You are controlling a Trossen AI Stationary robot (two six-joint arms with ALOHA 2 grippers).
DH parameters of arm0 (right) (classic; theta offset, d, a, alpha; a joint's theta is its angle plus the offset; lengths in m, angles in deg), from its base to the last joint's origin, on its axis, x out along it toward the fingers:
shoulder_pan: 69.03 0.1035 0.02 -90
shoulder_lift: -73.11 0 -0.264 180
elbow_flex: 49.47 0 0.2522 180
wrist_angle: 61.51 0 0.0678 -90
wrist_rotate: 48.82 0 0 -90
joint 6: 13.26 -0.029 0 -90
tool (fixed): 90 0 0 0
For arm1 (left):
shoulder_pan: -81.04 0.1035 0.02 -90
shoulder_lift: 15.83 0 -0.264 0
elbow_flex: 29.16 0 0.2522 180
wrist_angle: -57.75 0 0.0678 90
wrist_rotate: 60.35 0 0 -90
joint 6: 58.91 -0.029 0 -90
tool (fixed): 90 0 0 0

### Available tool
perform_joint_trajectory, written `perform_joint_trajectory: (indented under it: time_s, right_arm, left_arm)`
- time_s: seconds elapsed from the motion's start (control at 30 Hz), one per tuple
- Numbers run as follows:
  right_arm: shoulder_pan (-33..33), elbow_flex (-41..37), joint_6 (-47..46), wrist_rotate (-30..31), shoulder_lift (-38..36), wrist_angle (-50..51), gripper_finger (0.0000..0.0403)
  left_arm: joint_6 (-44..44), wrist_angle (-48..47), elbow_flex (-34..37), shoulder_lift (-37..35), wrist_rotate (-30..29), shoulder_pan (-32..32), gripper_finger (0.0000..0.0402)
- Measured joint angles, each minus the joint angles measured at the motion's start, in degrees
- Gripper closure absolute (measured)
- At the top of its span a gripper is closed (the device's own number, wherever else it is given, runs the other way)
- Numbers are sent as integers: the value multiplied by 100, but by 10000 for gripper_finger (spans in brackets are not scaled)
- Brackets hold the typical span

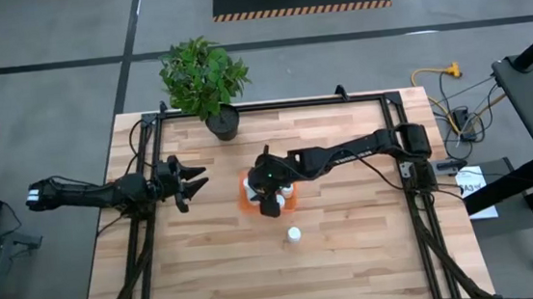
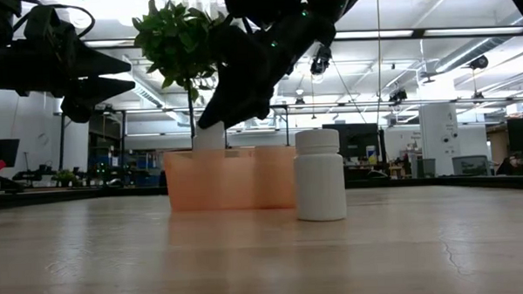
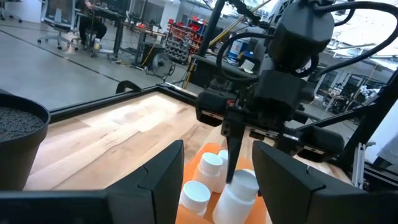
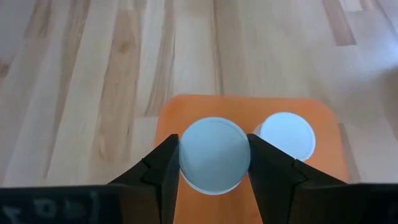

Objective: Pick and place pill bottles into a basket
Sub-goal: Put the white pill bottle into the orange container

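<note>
From my station I count the small white cylindrical pill bottles with white caps as best the cameras allow. One stands alone upright on the pale wooden table (image 1: 353,248), the loose bottle (image 1: 294,235), on the near side of the small rectangular translucent orange plastic basket (image 1: 246,196) and just apart from it; in the low view it (image 2: 320,175) stands in front of the basket's right end (image 2: 271,177).

The right gripper (image 4: 214,163) hangs over the basket with its two dark fingers closed on the cap of one bottle, the held bottle (image 4: 214,155). Beside that, inside the basket, I see a second white cap (image 4: 285,135). From the left wrist camera I make out four white caps (image 3: 210,163) in the basket around the right arm's fingers (image 3: 233,158). That gives me five bottles I can count with confidence.

The left gripper (image 1: 195,180) waits above the table to the left of the basket, well apart from it, jaws parted and holding nothing.

One black plant pot (image 1: 223,125) with a green leafy plant stands at the far edge of the table.
</note>
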Motion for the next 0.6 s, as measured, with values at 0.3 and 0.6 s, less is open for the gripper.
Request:
perform_joint_trajectory:
  time_s: [0.3,0.6]
  right_arm:
    - [4,-64,279,-15,87,57,260]
    - [4,-64,317,-24,97,64,224]
  left_arm:
    - [0,0,0,4,0,0,228]
    - [0,0,0,9,0,0,228]
